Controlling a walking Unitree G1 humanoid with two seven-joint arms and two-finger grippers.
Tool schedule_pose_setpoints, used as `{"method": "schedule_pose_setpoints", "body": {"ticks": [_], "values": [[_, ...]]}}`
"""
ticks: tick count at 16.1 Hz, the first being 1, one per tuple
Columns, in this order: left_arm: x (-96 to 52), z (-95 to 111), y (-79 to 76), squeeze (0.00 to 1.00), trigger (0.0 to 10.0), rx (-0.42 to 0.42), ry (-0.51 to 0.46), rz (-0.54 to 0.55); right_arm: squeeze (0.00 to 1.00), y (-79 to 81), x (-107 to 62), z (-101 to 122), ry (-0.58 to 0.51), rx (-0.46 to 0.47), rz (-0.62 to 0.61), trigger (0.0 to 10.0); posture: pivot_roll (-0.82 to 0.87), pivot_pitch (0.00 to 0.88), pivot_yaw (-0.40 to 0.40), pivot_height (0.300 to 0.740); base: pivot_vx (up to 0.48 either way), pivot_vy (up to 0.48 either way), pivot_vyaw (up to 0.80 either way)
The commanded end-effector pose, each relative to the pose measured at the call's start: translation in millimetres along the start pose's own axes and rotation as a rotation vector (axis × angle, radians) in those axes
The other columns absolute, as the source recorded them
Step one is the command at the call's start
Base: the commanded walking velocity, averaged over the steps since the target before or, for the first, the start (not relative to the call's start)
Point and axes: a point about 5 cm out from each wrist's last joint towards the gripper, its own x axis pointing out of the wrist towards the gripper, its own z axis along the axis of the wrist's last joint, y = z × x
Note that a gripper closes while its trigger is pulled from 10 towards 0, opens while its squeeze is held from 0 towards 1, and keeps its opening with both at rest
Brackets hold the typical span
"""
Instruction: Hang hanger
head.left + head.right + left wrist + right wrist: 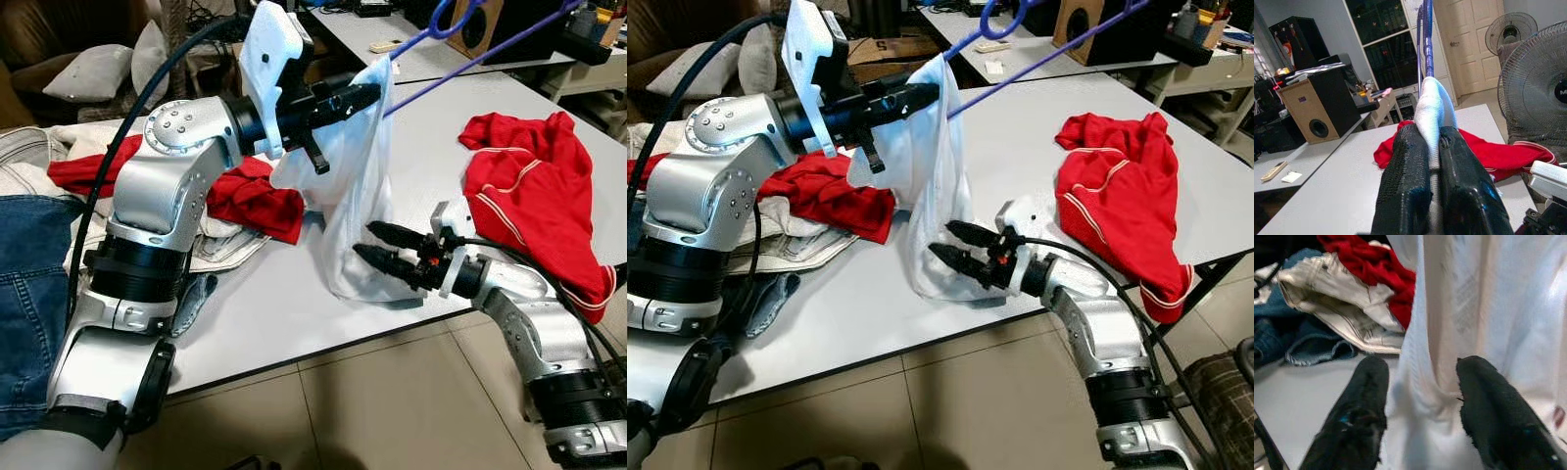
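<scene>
The blue hanger [460, 59] is held up over the white table [411, 147], slanting from the left gripper [367, 93] out toward the far right, its hook end raised above the table's back edge. A white garment [348, 196] is draped over the near end of the hanger and hangs down until its lower folds rest on the table. The hanger is judged to be light, thin and stiff, and rather slippery where bare; the garment is judged soft, limp and light, apt to slide along the bar if it is tilted further.

In the left wrist view the left gripper's fingers [1405, 186] are seen pressed together on the cloth-wrapped bar, so hanger and garment are pinched as one. That cloth-covered spot is judged the surest place to hold, since the fabric gives grip on the smooth bar.

The right gripper [377, 245] is set low at the garment's hanging part, fingers spread apart with a fold of white cloth between them but not yet closed on it.

A red shirt [534, 196] lies on the table's right side, and a second red garment [245, 201], pale trousers [1347, 308] and blue jeans [29, 294] are heaped at the left.
</scene>
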Motion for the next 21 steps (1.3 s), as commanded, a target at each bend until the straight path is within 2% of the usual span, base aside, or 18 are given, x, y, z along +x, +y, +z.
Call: {"method": "schedule_pose_setpoints", "body": {"ticks": [1, 2, 5, 6, 7, 8, 9, 12, 21], "values": [[0.1, 4, 0.1, 0.00, 0.0, 0.011, -0.005, -0.004, 0.45, -0.5, -5.0, 2, -0.009, -0.016, 0.009, 10.0, -0.01, 0.000, 0.010, 0.740, 0.000, 0.000, 0.00], [1.0, 6, -1.4, 0.00, 0.0, 0.003, -0.019, -0.013, 0.00, 1.4, -5.2, 1, -0.006, -0.012, 0.024, 10.0, -0.01, 0.000, 0.010, 0.740, 0.000, 0.000, 0.00], [6.4, 12, -6.7, 0.00, 0.0, 0.000, -0.045, -0.047, 0.00, 3.0, 7.3, 1, -0.020, -0.009, 0.035, 10.0, -0.02, 0.000, 0.017, 0.740, 0.000, 0.000, 0.00], [8.9, 14, -8.6, 0.00, 0.0, 0.002, -0.051, -0.061, 0.00, 1.4, 18.2, 1, -0.020, -0.011, 0.035, 10.0, -0.01, 0.000, 0.018, 0.740, 0.000, 0.000, 0.00], [9.9, 16, -9.4, 0.00, 0.0, 0.005, -0.055, -0.067, 0.00, -0.6, 24.4, 0, -0.009, -0.004, 0.037, 9.4, -0.01, 0.000, 0.018, 0.740, 0.000, 0.000, 0.00], [10.0, 16, -9.5, 0.00, 0.0, 0.006, -0.056, -0.068, 0.00, -1.2, 25.5, -1, -0.004, -0.002, 0.039, 9.4, -0.01, 0.000, 0.013, 0.740, 0.000, 0.000, 0.00], [9.8, 18, -9.2, 0.00, 0.0, 0.006, -0.059, -0.068, 0.00, -1.8, 26.5, -4, 0.020, -0.003, 0.043, 0.0, -0.01, 0.000, 0.011, 0.740, 0.000, 0.000, 0.00], [6.8, 27, -7.5, 0.00, 0.0, 0.008, -0.080, -0.061, 0.00, -2.3, 28.6, -17, 0.068, 0.009, 0.073, 0.0, 0.01, 0.000, -0.004, 0.740, 0.000, 0.000, 0.00], [4.3, 40, -5.8, 0.00, 0.0, 0.020, -0.098, -0.067, 0.00, -3.5, 31.3, -27, 0.068, 0.025, 0.084, 0.0, 0.02, 0.000, -0.003, 0.740, 0.000, 0.000, 0.00]]}}
